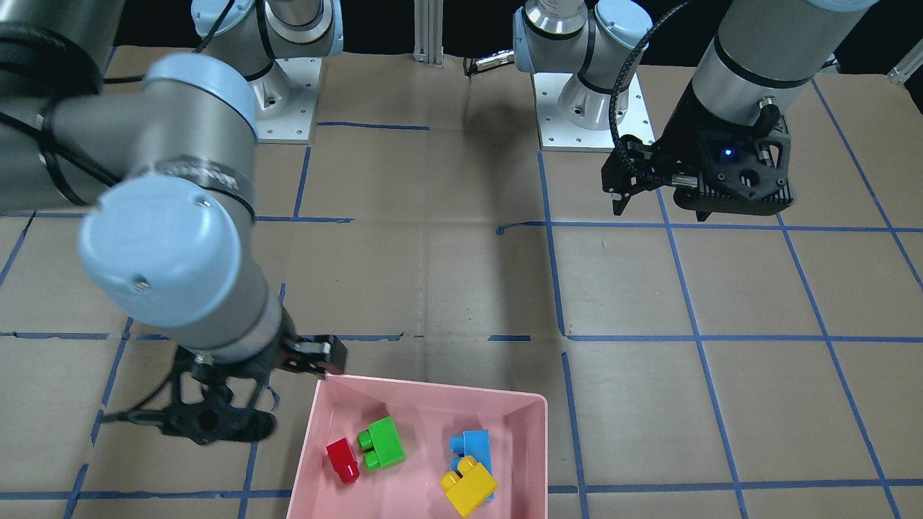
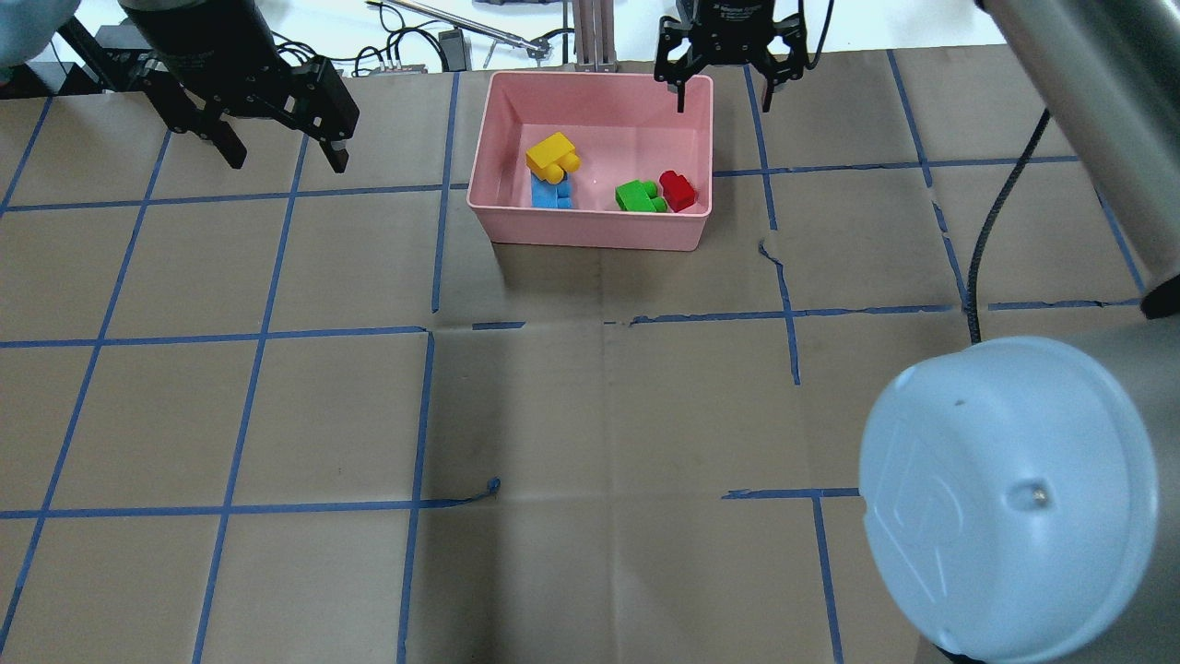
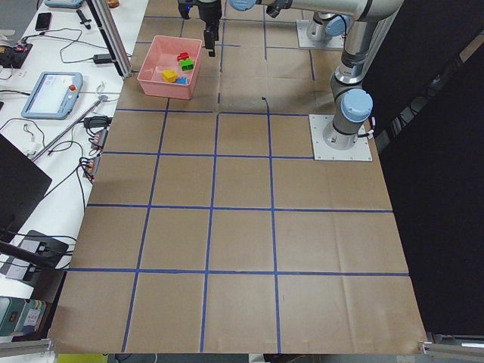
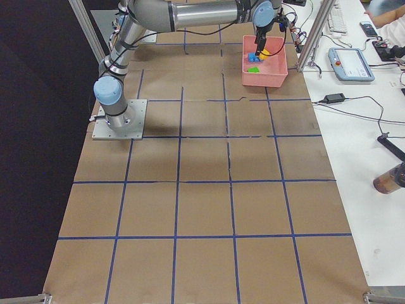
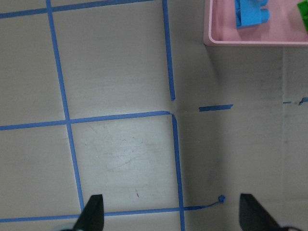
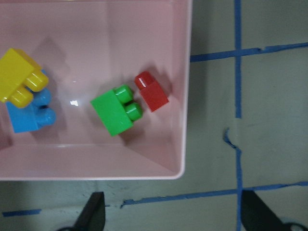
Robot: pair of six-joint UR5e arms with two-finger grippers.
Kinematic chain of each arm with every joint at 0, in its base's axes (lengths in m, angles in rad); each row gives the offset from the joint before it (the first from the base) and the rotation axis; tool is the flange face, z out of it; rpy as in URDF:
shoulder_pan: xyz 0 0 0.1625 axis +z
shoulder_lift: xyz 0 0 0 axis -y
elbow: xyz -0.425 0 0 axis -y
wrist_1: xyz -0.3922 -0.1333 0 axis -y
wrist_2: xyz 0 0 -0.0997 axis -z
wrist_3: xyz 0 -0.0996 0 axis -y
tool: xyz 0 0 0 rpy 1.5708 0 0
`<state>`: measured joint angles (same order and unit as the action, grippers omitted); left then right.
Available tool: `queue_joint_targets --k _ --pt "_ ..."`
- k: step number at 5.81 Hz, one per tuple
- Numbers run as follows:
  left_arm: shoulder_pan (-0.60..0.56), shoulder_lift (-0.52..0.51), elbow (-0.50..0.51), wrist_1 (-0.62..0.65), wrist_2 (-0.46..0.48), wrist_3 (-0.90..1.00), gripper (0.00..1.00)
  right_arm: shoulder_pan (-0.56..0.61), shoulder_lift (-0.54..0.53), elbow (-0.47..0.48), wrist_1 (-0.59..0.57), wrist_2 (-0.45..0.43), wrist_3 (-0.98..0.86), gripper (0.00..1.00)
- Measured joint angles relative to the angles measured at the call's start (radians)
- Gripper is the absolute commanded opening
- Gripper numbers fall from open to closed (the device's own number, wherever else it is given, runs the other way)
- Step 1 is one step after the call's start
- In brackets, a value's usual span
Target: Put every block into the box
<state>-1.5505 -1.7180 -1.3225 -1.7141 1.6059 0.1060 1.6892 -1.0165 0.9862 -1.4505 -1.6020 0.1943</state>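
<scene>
Right end effector (image 2: 725,100), left end effector (image 2: 288,159): wide open, empty. Blocks (image 2: 551,152) in pink box (image 2: 590,235): likely light, rigid, slick; best pinched across flat sides.

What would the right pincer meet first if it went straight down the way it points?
Probably the box, at the rim of its corner, or the table just beside it. The open right pincer straddles that corner, and depth is unclear.
</scene>
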Motion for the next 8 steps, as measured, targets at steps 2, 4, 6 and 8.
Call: queue_joint_targets --k 2,4,6,8 --pt "0.008 -0.013 0.009 -0.007 -0.002 0.0 1.0 -0.071 -0.224 0.226 0.026 -0.008 -0.083 0.99" --pt "0.01 -0.008 0.009 -0.01 -0.001 0.0 1.0 -0.108 -0.403 0.416 -0.002 0.016 -0.144 0.99" --pt "0.007 -0.017 0.01 -0.003 -0.004 -0.001 1.0 -0.106 -0.463 0.491 -0.084 0.042 -0.144 0.99" --pt "0.007 -0.009 0.01 -0.004 -0.004 -0.002 1.0 -0.106 -0.468 0.505 -0.101 0.039 -0.143 0.99"
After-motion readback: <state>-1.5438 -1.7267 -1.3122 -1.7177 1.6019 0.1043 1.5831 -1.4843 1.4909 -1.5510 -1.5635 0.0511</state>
